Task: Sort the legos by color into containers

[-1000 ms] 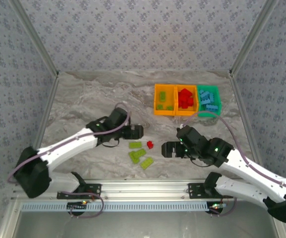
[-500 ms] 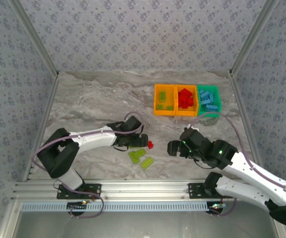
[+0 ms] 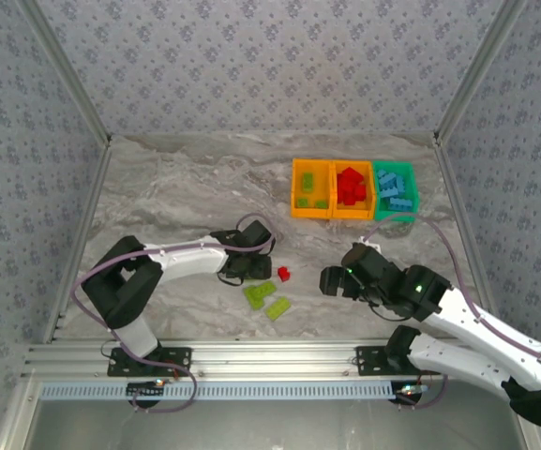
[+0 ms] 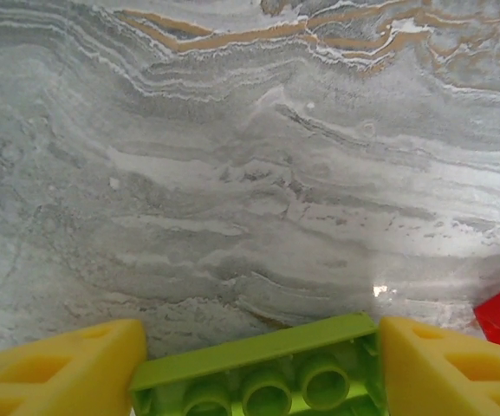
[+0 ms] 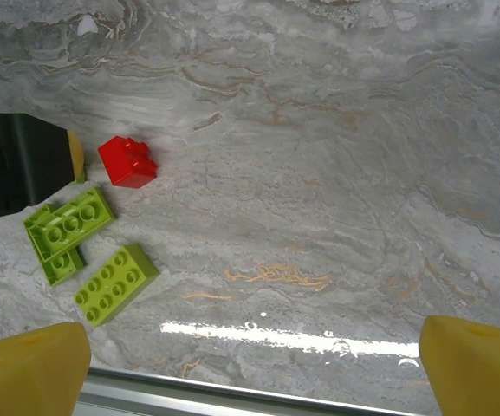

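Left hand [image 4: 260, 360] low on the desk [image 4: 232, 173], pinching a lime lego [image 4: 250, 348] between its yellow fingertips | right hand [image 5: 254, 364] spread wide above the desk | we see a red lego [image 5: 128, 161] and three more lime legos [image 5: 66, 227] loose | bins [image 3: 294, 187] far right, holding sorted legos

Bright, even overhead light leaves only soft shadows under the white robot arms [image 3: 176, 262] on the grey veined marble tabletop [image 3: 176, 187]. The right wrist view has a white glare streak near the tabletop's edge and blurred yellow fingertips [image 5: 29, 368]; in the left wrist view the close lime green studded plastic brick [image 4: 258, 377] is slightly soft.
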